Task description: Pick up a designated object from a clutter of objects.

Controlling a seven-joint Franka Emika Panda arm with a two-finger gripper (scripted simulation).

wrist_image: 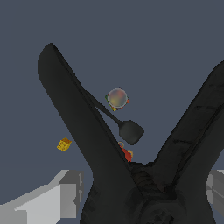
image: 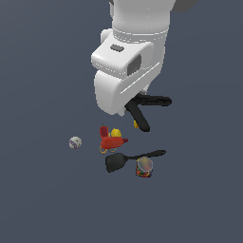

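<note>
The matte black spring clamp, its two long handles splayed in a V, sits between the pale blocky fingers of the hand, apparently gripped and lifted off the tabletop. Below lie a flat-headed black spatula, a glossy colourful can and a white ball.

The black spring clamp looks like matt, faintly mottled plastic with a slightly rough grain near its hinge, and the black spatula shows the same dull, unreflective finish. The colourful can has a smooth, glossy lid with a soft sheen, while the red and yellow toys, the white ball and the small yellow piece appear as smooth plastic. The arm is smooth satin white casing with grey panels, the gripper's fingers are plain light grey, and the ground is a flat, matt slate-blue surface.
</note>
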